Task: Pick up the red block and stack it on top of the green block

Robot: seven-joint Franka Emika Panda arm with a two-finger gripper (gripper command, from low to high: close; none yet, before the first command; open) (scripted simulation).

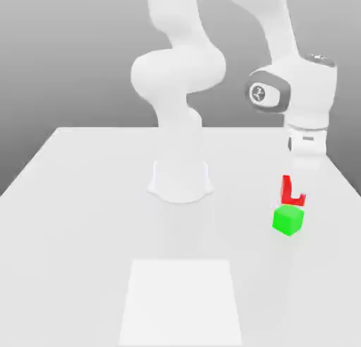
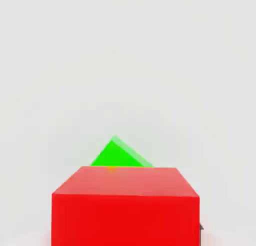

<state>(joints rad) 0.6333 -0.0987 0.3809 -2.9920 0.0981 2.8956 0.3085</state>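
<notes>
In the exterior view, the gripper [image 1: 294, 194] is closed on the red block [image 1: 285, 190], whose bright sides peek out around a pale finger. The green block [image 1: 288, 219] sits on the white table [image 1: 63, 268], just in front of the red one and off to the exterior view's right. From the hand view, the red block lies close under the camera, with a corner of the green block poking out past its edge.

So I'd call the grasp done and the stacking still to do. Whether the red block has left the table, I can't tell from here; it isn't on top of the green one. What remains is to raise it clear, bring it over, set it down and let go.

Both are plain cubes with crisp edges and flat, matte faces, no grain or markings. The robot arm [image 1: 180, 70] is smooth, rounded and white, with a grey ring at one joint.
</notes>
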